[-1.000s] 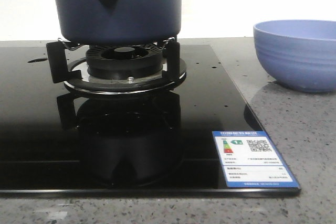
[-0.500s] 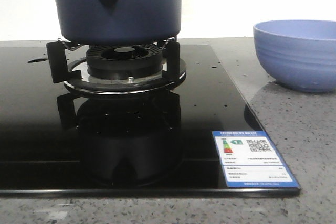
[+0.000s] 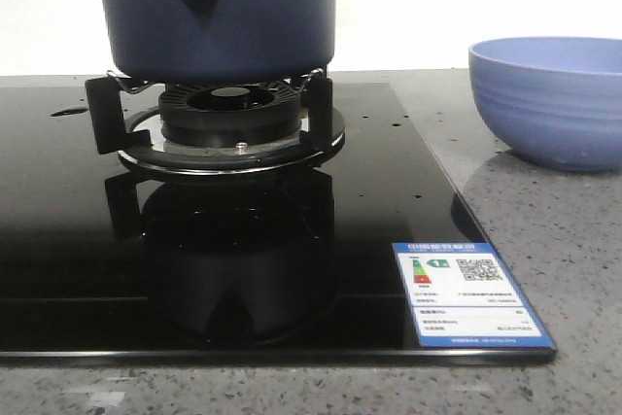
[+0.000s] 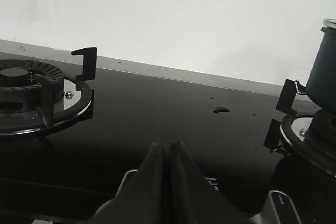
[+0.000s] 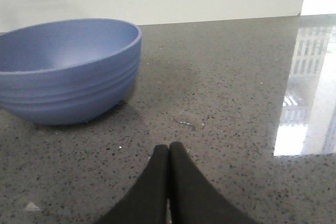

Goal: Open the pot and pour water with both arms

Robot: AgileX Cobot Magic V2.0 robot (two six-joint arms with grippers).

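My left gripper (image 4: 168, 153) is pinched closed on nothing, low over the black hob; the pot (image 3: 219, 12) sits on its burner off to my right. My right gripper (image 5: 168, 156), closed and empty, faces the bowl (image 5: 68, 69), so my left is nearer.

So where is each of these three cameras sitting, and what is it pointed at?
Front view: low at the counter's edge, facing the pot on its burner, with the bowl to the right; no robot parts show.
Left wrist view: on the left arm, over the black stove top; the shut left gripper shows.
Right wrist view: on the right arm, facing the bowl; the shut right gripper shows.
Shared: front and left wrist see the pot; front and right wrist, the bowl.
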